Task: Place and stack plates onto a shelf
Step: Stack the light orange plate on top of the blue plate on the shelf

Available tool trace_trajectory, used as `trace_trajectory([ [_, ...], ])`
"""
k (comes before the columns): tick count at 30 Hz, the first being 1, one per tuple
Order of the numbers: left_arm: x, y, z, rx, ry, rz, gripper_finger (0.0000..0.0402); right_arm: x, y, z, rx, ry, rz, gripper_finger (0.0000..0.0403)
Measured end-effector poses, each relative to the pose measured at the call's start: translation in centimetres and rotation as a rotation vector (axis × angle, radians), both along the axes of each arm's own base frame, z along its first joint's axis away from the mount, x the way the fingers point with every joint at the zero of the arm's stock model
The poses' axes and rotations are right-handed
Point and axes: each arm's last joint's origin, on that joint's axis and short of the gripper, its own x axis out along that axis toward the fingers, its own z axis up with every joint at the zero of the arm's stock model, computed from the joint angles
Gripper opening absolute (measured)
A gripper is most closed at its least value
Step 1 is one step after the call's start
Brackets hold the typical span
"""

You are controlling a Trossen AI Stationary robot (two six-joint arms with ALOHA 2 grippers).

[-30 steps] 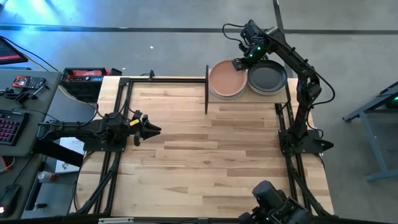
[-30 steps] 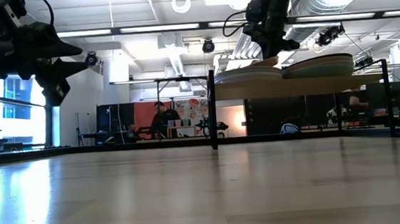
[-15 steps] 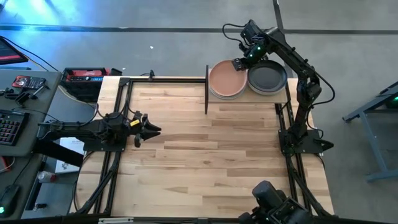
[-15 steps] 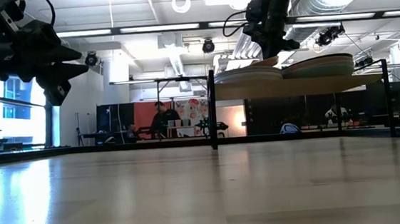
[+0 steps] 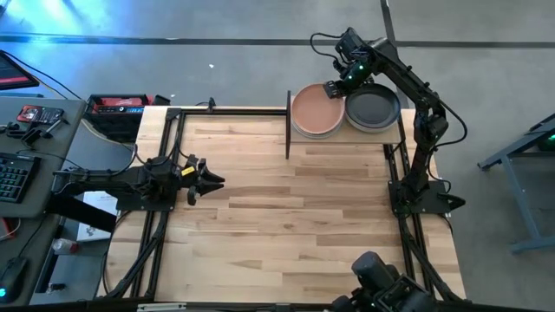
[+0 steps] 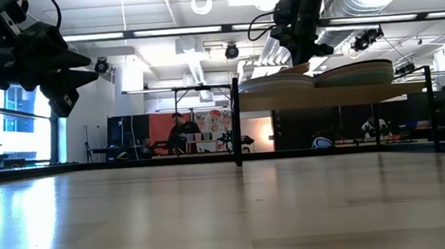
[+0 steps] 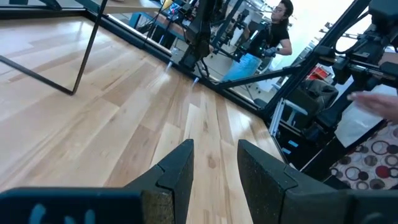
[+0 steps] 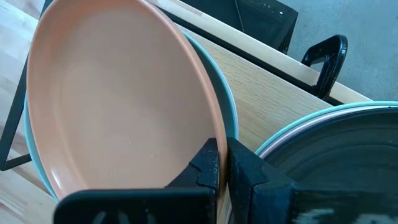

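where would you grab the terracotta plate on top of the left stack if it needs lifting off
Take the terracotta plate by its thin raised rim, pinched from above. It lies tilted on a teal plate, and the lifted edge offers a hold. The rim facing the dark plate suits best, where the right gripper already sits with its fingers shut on that rim, clear of the shelf upright.

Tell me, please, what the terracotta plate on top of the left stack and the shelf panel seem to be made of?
The terracotta plate looks like matte glazed ceramic or possibly melamine: an even colour with only a soft sheen, so it stays open. The shelf panel looks like light, unvarnished-looking wood with fine grain, on thin black uprights that appear to be metal.
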Motion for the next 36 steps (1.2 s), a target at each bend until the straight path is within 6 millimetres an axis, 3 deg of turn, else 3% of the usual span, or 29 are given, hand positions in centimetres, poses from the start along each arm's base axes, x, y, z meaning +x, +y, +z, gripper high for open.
trace_trajectory([
  [20,0.0,0.0,0.0,0.0,0.0,0.0,0.0113,-0.11,-0.04,-0.01,0.019,-0.007,-0.032,0.0002],
  [30,0.0,0.0,0.0,0.0,0.0,0.0,0.0113,-0.07,-0.2,0.03,-0.011,-0.003,-0.009,0.0082],
  [36,0.0,0.0,0.0,0.0,0.0,0.0,0.0113,-0.25,-0.43,0.27,-0.023,-0.032,0.046,0.0106],
])
